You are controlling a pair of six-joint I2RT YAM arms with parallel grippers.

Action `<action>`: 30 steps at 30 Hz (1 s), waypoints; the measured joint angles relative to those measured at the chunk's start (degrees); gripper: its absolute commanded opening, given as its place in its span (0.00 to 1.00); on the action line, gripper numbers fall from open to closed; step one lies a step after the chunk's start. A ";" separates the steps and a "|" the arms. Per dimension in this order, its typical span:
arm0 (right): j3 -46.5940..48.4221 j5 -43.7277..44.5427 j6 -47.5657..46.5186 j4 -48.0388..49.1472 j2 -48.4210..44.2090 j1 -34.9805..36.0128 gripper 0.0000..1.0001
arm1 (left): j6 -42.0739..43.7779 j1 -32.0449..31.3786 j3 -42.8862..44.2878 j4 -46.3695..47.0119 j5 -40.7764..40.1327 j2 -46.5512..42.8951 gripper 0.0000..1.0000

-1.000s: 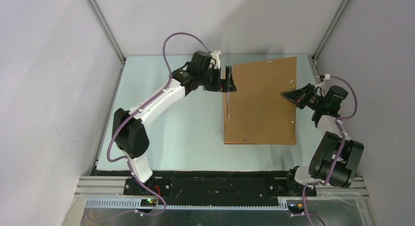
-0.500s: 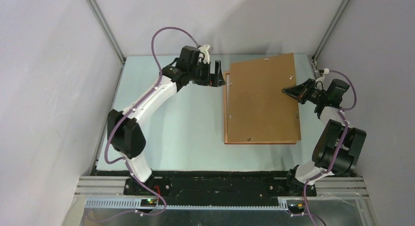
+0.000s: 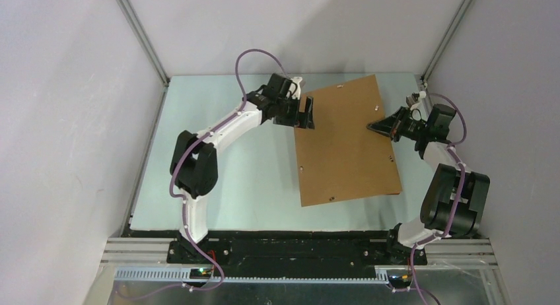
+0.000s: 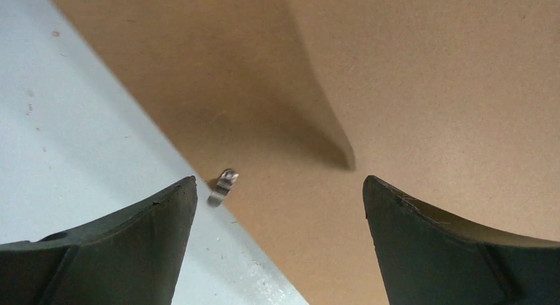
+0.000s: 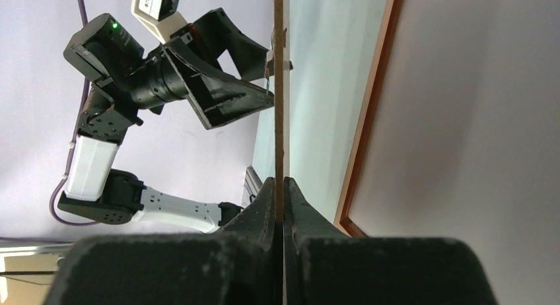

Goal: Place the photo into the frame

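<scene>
Pale green table (image 3: 218, 160), grey walls on three sides. Largest item on it is a flat brown backing board (image 3: 343, 146), skewed anticlockwise against the table edges, with its near-left corner towards the left arm's side. The left arm (image 3: 224, 127) reaches in from the left, and the right arm (image 3: 449, 186) is folded up at the right. From above, the frame is hidden under the board. In the right wrist view its orange-brown moulding (image 5: 371, 113) shows beneath the board's raised edge, with table visible in the gap between them. Inside the moulding lies a plain pale surface (image 5: 475, 120); I cannot tell whether it is the photo, and no printed side shows in any view. The right gripper (image 3: 378, 127) is pinched tight on the board's right edge, the board edge-on between its fingers. The left gripper (image 3: 306, 113) is spread wide at the board's left edge, one finger over the table and one over the board, gripping nothing. A small metal tab (image 4: 223, 186) sits on that edge between the fingers.
</scene>
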 measured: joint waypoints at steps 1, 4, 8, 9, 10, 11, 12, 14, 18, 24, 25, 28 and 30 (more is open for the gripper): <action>0.00 0.00 -0.09 -0.11 -0.26 0.20 0.00 | 0.00 -0.48 0.00 -0.17 -0.17 0.22 1.00; 0.00 0.00 -0.31 -0.31 -0.96 0.70 0.00 | 0.07 -1.79 0.00 -0.66 -1.70 0.48 1.00; 0.00 0.09 -0.55 -0.66 -1.20 0.76 0.00 | 0.09 -2.49 0.04 -0.98 -3.02 0.59 1.00; 0.00 0.13 -0.55 -0.74 -1.20 0.76 0.00 | 0.09 -2.58 0.11 -1.07 -3.17 0.61 1.00; 0.00 0.20 -0.55 -0.79 -1.20 0.76 0.00 | 0.09 -2.64 0.15 -1.09 -3.37 0.61 1.00; 0.00 0.28 -0.57 -0.81 -1.20 0.76 0.00 | 0.09 -2.78 0.20 -1.09 -3.61 0.61 1.00; 0.00 0.33 -0.61 -0.85 -1.20 0.76 0.00 | 0.11 -2.93 0.20 -1.11 -3.98 0.61 1.00; 0.00 0.44 -0.79 -1.01 -1.20 0.76 0.00 | 0.13 -3.28 0.22 -1.18 -4.50 0.61 1.00; 0.00 0.72 -1.60 -1.66 -1.20 0.74 0.00 | 0.24 -3.91 0.22 -1.51 -5.86 0.61 1.00; -0.02 1.55 -1.64 -1.51 -1.64 0.74 0.00 | 0.00 -5.46 0.22 -2.08 -7.15 0.61 1.00; -0.02 1.70 -1.49 -1.07 -1.79 0.79 0.00 | -0.04 -5.77 0.22 -2.10 -7.17 0.61 1.00; -0.35 2.43 -1.07 0.57 -2.23 0.87 0.00 | -0.55 -6.86 0.39 -2.25 -6.82 0.61 1.00; -0.66 2.67 -0.52 1.64 -2.34 1.01 0.00 | -0.90 -7.37 0.63 -2.40 -6.23 0.63 1.00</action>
